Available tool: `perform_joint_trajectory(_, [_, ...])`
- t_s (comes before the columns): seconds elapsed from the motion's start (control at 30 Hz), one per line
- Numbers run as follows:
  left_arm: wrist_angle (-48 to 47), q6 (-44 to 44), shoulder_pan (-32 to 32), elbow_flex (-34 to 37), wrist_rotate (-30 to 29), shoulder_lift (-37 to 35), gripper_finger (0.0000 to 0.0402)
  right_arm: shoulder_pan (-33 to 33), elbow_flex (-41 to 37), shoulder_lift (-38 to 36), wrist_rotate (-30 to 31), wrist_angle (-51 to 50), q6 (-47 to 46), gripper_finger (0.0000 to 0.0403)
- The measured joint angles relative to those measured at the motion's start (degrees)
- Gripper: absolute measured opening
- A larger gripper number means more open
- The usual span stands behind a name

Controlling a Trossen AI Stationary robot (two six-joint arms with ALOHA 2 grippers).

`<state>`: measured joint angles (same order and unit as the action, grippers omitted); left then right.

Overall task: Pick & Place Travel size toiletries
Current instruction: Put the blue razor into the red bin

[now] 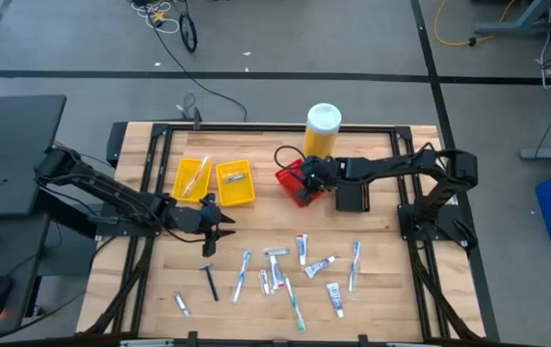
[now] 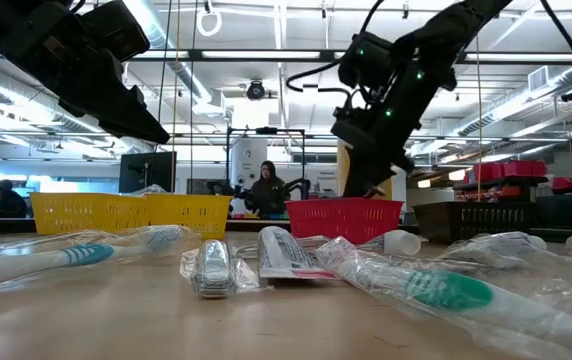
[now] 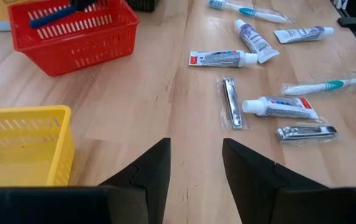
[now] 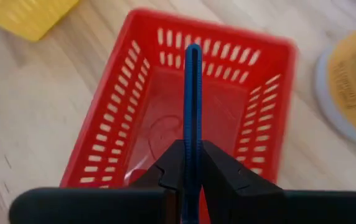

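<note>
Dark fingers of the right gripper (image 4: 192, 163) pinch a slim blue razor (image 4: 193, 99), its long axis pointing into the red bin (image 4: 109, 130) directly beneath. From above, the left gripper (image 1: 220, 224) waits with parted, empty fingers, nearest the scattered toiletries (image 1: 274, 273) on the table (image 1: 381, 280).

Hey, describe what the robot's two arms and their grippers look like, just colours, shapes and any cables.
Both arms are dark, nearly black, built from jointed tubular links. The left gripper ends in two broad, flat, matte black fingers with angled, tapered tips. The right gripper has matching black fingers. Thin black cables loop beside the right arm's wrist, and small green indicator lights glow on its housing in the low view.
</note>
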<state>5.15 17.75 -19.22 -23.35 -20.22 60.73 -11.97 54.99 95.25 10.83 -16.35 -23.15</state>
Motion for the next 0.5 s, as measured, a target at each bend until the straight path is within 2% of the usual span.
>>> perform_joint_trajectory(0.13, [-0.02,-0.04,0.0,0.0,-0.39,0.0,0.0153,0.22,-1.41,1.2,-0.57,6.03,-0.35,0.0045])
perform_joint_trajectory(0.33, [-0.02,0.03,0.0,0.0,-1.2,0.0,0.0153,0.2,-2.46,3.56,-0.52,7.0,-1.25,0.0045])
perform_joint_trajectory(0.5, [-0.06,-0.25,0.01,0.0,-1.67,0.0,0.0153,0.49,-2.52,4.26,-0.44,7.53,4.05,0.0049])
